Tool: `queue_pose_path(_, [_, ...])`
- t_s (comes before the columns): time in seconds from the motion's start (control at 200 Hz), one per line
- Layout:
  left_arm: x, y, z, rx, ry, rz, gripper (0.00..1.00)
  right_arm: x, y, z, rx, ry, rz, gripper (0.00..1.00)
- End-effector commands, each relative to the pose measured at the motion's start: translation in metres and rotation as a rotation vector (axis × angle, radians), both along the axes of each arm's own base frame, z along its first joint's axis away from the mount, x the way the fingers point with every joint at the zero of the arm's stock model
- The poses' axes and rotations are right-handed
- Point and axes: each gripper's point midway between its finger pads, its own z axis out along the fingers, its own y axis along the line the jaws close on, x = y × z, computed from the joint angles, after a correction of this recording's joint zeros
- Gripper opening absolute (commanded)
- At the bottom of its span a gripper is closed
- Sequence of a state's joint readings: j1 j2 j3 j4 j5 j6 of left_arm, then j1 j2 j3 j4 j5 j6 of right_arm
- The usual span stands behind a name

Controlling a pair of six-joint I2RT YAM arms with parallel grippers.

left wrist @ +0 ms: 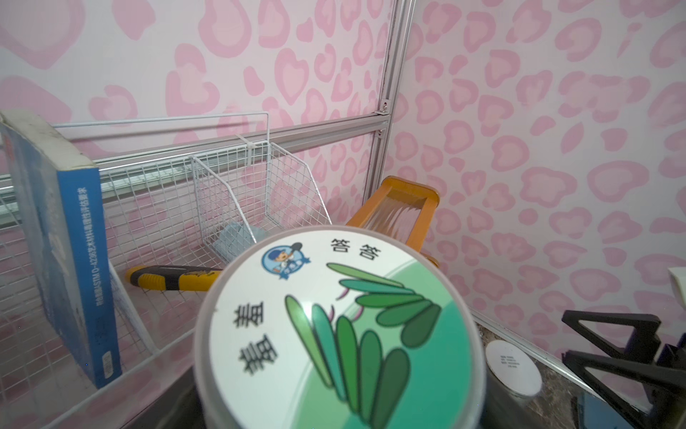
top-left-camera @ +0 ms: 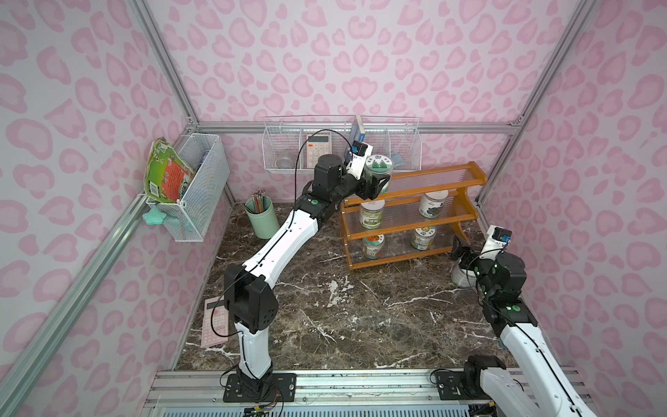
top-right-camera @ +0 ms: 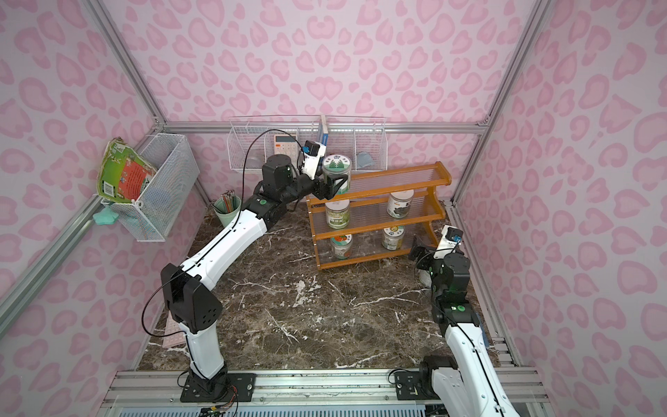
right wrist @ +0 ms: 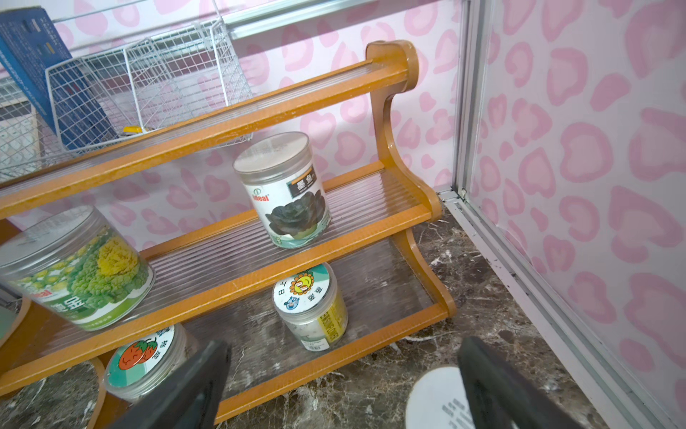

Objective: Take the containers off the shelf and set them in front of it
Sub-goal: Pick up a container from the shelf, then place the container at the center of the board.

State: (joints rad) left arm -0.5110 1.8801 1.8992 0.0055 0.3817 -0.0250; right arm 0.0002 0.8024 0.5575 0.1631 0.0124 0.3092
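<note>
My left gripper (top-left-camera: 375,188) (top-right-camera: 330,189) is shut on a clear container with a green-pictured lid (top-left-camera: 377,169) (top-right-camera: 336,172) (left wrist: 334,334) at the left end of the top tier of the orange-brown shelf (top-left-camera: 397,230) (top-right-camera: 379,226) (right wrist: 297,256). The lid hides its jaws in the left wrist view. Two containers (top-left-camera: 372,213) (top-left-camera: 433,204) stand on the middle tier and two (top-left-camera: 373,245) (top-left-camera: 423,237) on the bottom tier. A white-lidded container (top-left-camera: 461,278) (right wrist: 438,401) stands on the table by the shelf's front right corner. My right gripper (top-left-camera: 457,251) (right wrist: 339,390) hangs open just above it, holding nothing.
A mint-green pencil cup (top-left-camera: 261,218) stands left of the shelf. White wire baskets (top-left-camera: 341,148) hang on the back wall just behind the held container, holding a blue book (left wrist: 63,241) and a yellow knife (left wrist: 170,278). A pink calculator (top-left-camera: 214,321) lies at the table's left edge.
</note>
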Motion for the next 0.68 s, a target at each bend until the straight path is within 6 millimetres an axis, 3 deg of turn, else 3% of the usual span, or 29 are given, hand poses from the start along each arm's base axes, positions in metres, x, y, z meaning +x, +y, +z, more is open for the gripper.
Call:
queue_pose_path(0.0, [-0.022,-0.008,0.017,-0.017,-0.071,-0.045,0.70,-0.001,-0.002,0.009,0.000,-0.017,0.017,0.99])
queue_pose_path(0.35, [-0.089,-0.040,-0.015,0.004,-0.042,-0.144,0.69,-0.010,-0.017,0.020,0.008,-0.030,-0.003,0.99])
queue_pose_path(0.57, [-0.111,-0.071,-0.057,0.003,0.001,-0.206,0.68,-0.014,-0.018,0.021,0.014,-0.033,-0.010,0.99])
queue_pose_path(0.585, [-0.112,-0.073,-0.071,0.016,0.019,-0.208,0.68,-0.015,-0.018,0.021,0.014,-0.034,-0.012,0.99])
queue_pose_path(0.67, [-0.117,-0.087,-0.096,0.016,0.040,-0.227,0.68,-0.018,-0.022,0.025,0.010,-0.043,-0.029,0.99])
